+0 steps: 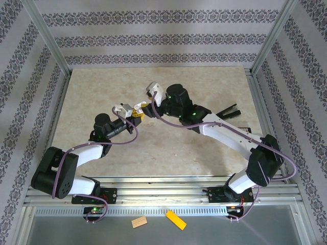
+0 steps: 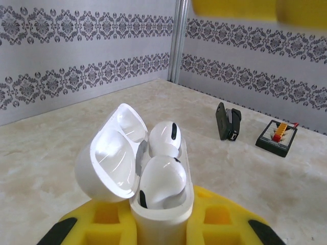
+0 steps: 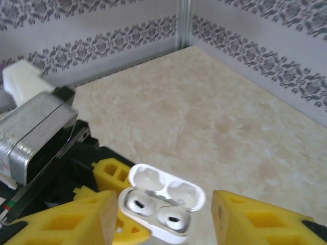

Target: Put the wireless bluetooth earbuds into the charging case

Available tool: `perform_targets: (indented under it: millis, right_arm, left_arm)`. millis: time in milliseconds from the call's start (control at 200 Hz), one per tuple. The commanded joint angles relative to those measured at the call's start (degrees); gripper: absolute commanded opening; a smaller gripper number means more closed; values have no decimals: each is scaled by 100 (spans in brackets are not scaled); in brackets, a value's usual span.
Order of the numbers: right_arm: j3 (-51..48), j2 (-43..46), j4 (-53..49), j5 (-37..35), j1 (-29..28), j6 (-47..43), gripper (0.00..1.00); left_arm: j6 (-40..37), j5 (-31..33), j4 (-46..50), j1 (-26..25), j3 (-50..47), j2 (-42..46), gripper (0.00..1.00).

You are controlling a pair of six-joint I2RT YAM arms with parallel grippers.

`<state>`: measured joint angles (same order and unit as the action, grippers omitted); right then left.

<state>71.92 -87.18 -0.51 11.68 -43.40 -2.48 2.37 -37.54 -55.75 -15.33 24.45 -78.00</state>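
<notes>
The white charging case [image 2: 161,224] stands upright with its lid [image 2: 110,163] flipped open to the left. My left gripper [image 2: 162,227] is shut on its lower body between yellow fingers [image 2: 102,222]. Two white earbuds [image 2: 162,179] sit in the case's wells, one nearer and one farther [image 2: 164,137]. In the right wrist view the same case [image 3: 153,232] shows from above with both earbuds [image 3: 137,203] seated. My right gripper [image 3: 163,206] hovers just over it, open, its yellow fingers [image 3: 76,222] apart on either side and holding nothing. In the top view both grippers [image 1: 135,113] meet mid-table.
A black stapler-like object [image 2: 227,121] and a small black block with a yellow-orange piece on it [image 2: 276,135] lie on the beige table toward the right wall. Patterned walls and metal posts [image 2: 179,41] ring the table. Two small blocks [image 1: 175,220] lie below the arm bases.
</notes>
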Motion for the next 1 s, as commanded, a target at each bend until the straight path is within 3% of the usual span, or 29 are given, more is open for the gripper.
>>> perform_targets:
  millis: [0, 70, 165, 355, 540, 994]
  right_arm:
    - [-24, 105, 28, 69, 133, 466, 56]
    - [87, 21, -195, 211, 255, 699, 67]
    - [434, -237, -689, 631, 376, 1057, 74]
    - [1899, -1046, -2864, 273, 454, 1716, 74]
    - [2724, -1645, -3978, 336, 484, 1876, 74]
    - [3341, -2041, -4952, 634, 430, 1261, 74]
  left_arm:
    - [-490, -188, -206, -56, 51, 88, 0]
    - [-673, -307, -53, -56, 82, 161, 0]
    - [-921, -621, 135, -60, 137, 254, 0]
    - [-1579, -770, 391, -59, 30, 386, 0]
    - [-2003, -616, 707, -50, 33, 501, 0]
    - [-1820, -369, 611, -61, -27, 583, 2]
